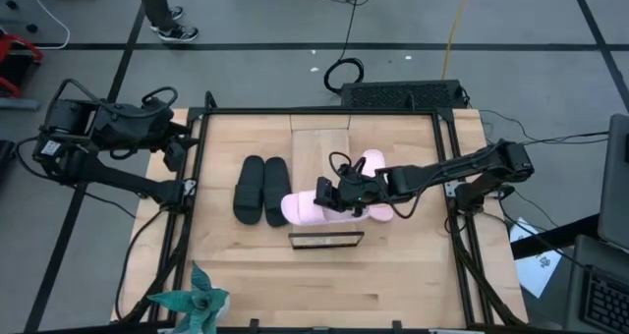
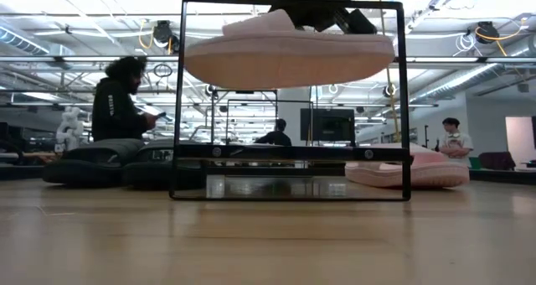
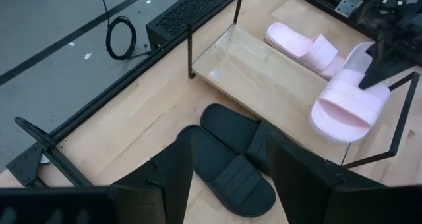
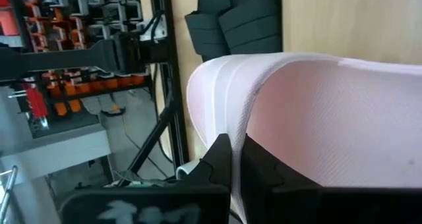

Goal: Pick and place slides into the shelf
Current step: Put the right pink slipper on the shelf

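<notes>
Right claw is clamped shut on the strap of one pale pink slide, holding it in the air above the shelf; the wrist picture shows the dark fingers pinching the strap's white edge. Left claw waits at the table's left edge, its fingers spread apart with nothing between them.

Seen from above, the table carries the long light-wood shelf running down its middle, the black pair of slides lying side by side just left of the shelf, and the second pink slide near the shelf's right side. Only the level view shows that the held slide hangs clear, up near the top bar of the shelf's dark frame, while the second pink slide rests low on the right.

Beyond the table, a person in a dark top stands at the left, and another person stands far right.
</notes>
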Robot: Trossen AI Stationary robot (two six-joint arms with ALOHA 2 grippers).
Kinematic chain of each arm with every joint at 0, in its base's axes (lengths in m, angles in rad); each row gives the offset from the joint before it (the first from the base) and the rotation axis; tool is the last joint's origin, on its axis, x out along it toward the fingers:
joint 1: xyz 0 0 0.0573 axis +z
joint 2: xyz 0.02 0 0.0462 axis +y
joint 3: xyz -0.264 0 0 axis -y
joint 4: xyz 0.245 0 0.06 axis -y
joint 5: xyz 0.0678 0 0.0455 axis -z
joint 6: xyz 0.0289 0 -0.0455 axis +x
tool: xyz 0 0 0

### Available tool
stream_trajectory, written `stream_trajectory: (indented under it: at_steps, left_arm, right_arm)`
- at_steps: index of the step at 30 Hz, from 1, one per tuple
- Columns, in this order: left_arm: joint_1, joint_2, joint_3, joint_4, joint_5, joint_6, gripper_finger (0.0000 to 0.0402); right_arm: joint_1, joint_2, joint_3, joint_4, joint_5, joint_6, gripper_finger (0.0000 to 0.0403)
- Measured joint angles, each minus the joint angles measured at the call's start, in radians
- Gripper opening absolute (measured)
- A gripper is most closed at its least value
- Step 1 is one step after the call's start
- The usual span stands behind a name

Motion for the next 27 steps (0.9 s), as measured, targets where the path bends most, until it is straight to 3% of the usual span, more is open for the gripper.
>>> stream_trajectory:
  at_steps: [16, 27]
  left_arm:
    - [0.000, 0.000, 0.000, 0.000, 0.000, 0.000, 0.0193]
    - [0.000, 0.000, 0.000, 0.000, 0.000, -0.001, 0.0193]
  right_arm:
    - [0.000, 0.000, -0.041, -0.026, -0.027, 0.065, 0.0000]
    - [0.016, 0.000, -0.199, 0.166, -0.050, 0.158, 0.0000]
